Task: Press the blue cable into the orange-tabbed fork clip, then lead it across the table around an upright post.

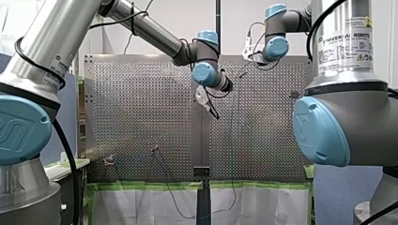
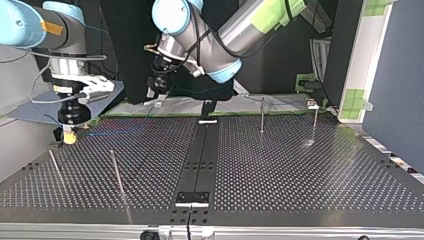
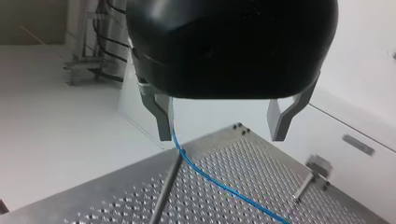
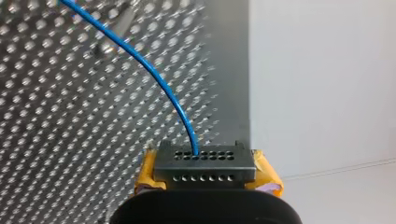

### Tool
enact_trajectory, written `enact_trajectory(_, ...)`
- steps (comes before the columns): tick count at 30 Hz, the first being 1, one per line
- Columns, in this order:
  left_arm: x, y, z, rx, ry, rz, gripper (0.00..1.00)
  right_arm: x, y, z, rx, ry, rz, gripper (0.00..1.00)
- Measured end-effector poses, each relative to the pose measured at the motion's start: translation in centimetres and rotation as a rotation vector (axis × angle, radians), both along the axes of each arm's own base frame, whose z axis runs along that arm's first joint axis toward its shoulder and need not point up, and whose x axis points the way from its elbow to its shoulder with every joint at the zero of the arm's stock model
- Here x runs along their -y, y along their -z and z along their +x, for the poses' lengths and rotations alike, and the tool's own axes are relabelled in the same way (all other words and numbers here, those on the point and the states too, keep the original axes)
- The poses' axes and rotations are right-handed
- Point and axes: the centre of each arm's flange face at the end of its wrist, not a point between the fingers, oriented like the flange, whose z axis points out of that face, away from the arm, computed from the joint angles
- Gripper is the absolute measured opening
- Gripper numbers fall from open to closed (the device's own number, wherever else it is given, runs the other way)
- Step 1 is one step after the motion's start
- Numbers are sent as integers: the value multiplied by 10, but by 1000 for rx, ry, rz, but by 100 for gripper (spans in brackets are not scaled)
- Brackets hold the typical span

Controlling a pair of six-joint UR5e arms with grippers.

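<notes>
In the right wrist view my right gripper [image 4: 208, 179] has its yellow pads [image 4: 145, 175] shut on a grey perforated connector block [image 4: 204, 164]. The blue cable [image 4: 154, 79] curves up out of that block over the perforated table. In the top view this gripper [image 2: 70, 136] stands at the table's far left corner, and the cable [image 2: 125, 132] runs faintly from it. My left gripper [image 3: 223, 130] hangs above the table, open, with nothing held. Below it the cable [image 3: 210, 179] bends around an upright post [image 3: 166, 193]. A small grey clip [image 3: 319, 165] sits near the table's corner.
Thin upright posts stand on the table in the top view: two at the left [image 2: 116, 172] [image 2: 56, 170] and two at the far right [image 2: 262, 117] [image 2: 315, 122]. A dark rail [image 2: 200, 155] runs down the table's middle. Green tape lines the far edge [image 2: 150, 111].
</notes>
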Motion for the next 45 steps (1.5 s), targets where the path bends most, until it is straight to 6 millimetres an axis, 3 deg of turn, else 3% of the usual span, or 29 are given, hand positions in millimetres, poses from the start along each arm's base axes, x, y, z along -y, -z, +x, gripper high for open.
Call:
enact_trajectory(7,16,-10,18,17,43,-94,100,-15,-22,0,13,-14,-40,1)
enact_trajectory(17,27,-58,43,94,50,-283,100,-17,-11,2,3,-19,-18,1)
enact_trajectory(25,28,-96,66,156,49,-423,100,-22,-14,5,7,-29,-23,1)
enact_trajectory(38,26,-99,70,106,95,-487,100,-24,-28,6,20,-49,-50,1)
enact_trajectory(45,23,-99,68,92,95,-444,100,-17,-23,5,15,-45,-41,1)
